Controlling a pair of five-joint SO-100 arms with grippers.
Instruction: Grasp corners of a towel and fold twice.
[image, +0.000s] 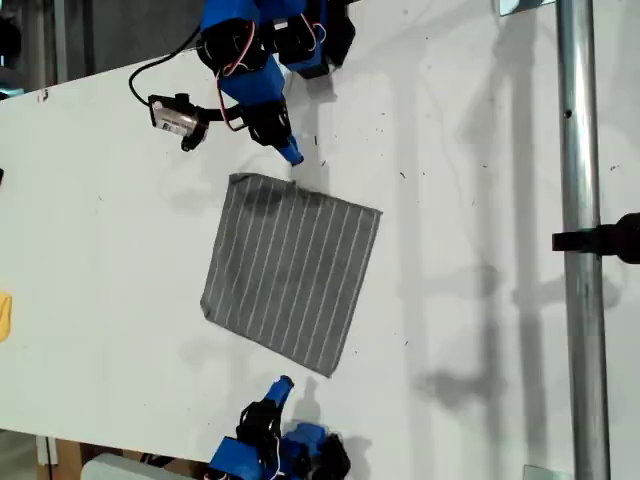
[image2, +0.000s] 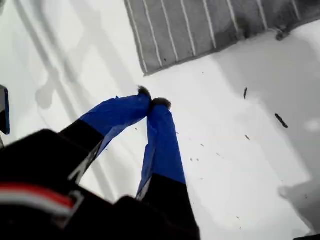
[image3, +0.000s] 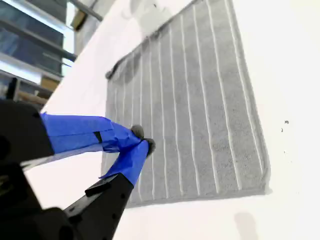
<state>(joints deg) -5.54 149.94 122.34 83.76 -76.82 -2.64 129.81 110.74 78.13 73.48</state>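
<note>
See the towel (image: 290, 270) lying flat and open on the white table (image: 460, 300), about the middle of the exterior view. Find my first gripper (image: 292, 157) at 12 o'clock from the towel there, just beside the shaded corner (image: 237, 180), tips pressed together on nothing. Find my second gripper (image: 284, 382) at 6 o'clock, near the low corner (image: 325, 370), also pinched closed and empty. Hard to tell from its wrist view whether those tips touch cloth; probably not.

My first hand (image2: 151, 102) and second hand (image3: 142, 139), fingertips pressed together, empty.
</note>
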